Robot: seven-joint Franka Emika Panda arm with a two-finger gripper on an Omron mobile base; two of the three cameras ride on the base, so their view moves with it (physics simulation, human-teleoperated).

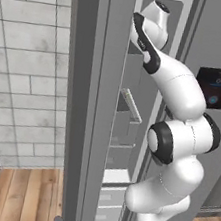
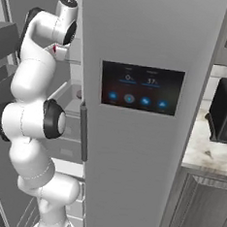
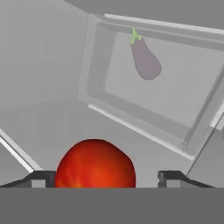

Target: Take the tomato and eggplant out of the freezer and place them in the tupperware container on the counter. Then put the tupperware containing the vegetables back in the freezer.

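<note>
Freezer [image 1: 90, 104]: tall grey unit, left door swung open toward the base, white interior with grey shelves and bins visible behind it; dark touch panel [image 2: 141, 87] on the closed right door, long vertical handle [image 2: 83, 132] at that door's edge. Arm: white with dark joints, reaching up and into the upper part of the open compartment in both base views; the hand itself is hidden inside. Gripper [image 3: 105, 177]: jaws spread wide, one dark tip on each side of the tomato, neither visibly touching it. Tomato [image 3: 95, 164]: glossy red ball, close to the hand camera, sitting between the two tips on a grey shelf surface. Eggplant [image 3: 145, 59]: dull purple-grey, green stem, lying in a shallow rimmed grey compartment beyond the tomato, well apart from it. Counter [image 2: 207, 148]: white marbled stone over dark panelled cabinets, right of the freezer, carrying a black microwave [image 2: 225, 115].
</note>
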